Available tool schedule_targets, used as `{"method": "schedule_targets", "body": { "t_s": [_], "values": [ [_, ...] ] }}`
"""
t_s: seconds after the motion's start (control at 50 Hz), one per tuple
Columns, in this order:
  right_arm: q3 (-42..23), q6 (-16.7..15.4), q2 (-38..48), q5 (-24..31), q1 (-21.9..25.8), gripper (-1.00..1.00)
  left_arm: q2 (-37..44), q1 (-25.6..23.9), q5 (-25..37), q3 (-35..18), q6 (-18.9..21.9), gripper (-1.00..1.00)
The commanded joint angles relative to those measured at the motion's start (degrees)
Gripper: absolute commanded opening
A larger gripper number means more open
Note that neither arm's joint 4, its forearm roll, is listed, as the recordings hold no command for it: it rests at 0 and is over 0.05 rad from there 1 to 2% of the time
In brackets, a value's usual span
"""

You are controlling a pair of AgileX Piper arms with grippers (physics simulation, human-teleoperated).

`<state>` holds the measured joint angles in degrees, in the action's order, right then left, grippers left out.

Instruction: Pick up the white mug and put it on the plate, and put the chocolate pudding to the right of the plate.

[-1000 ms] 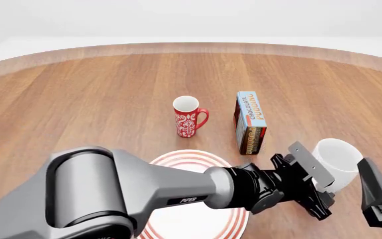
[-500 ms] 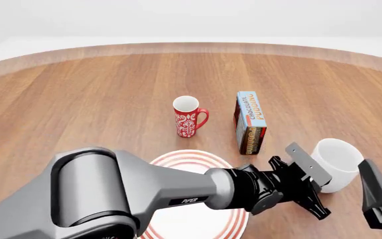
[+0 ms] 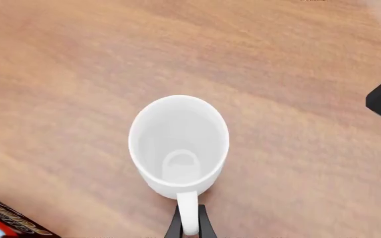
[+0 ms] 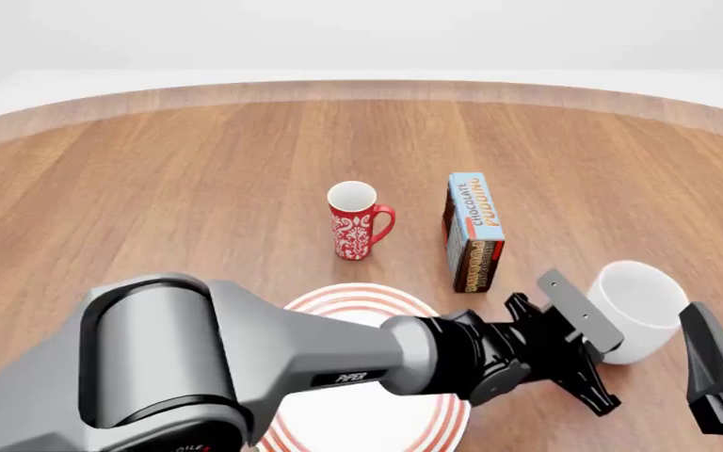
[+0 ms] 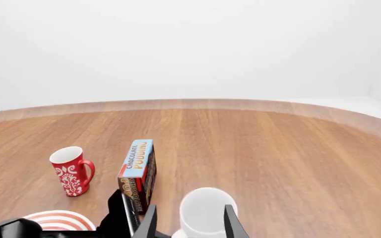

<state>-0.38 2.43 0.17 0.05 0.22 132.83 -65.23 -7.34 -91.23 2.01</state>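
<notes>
Here I bring the left gripper, lower right of frame, around the white mug handle; I cannot tell whether its jaws have clenched.

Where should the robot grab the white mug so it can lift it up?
Probably by its handle. The white mug stands upright with its mouth open upward, and the loop handle sticks out toward the left end effector, whose fingers already sit on either side of it. Coming in level from that side and closing on the handle looks simplest.
</notes>
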Motion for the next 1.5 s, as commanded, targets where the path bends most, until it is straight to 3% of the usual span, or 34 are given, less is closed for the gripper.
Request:
{"method": "schedule_targets", "body": {
  "t_s": [0.02,0.92,1.5],
  "values": [
    [-0.02,-0.11,-0.07,0.05,-0.06,1.0,-1.93,0.52,-0.42,1.07,1.51,-1.0],
    [-0.32,-0.46,-0.16,0.27,-0.22,1.0,-11.83,4.54,-5.68,9.31,1.65,-1.0],
    [-0.13,-0.62,-0.04,-0.12,-0.24,1.0,-21.69,5.44,-9.82,20.04,1.66,-1.0]
  ]
}}
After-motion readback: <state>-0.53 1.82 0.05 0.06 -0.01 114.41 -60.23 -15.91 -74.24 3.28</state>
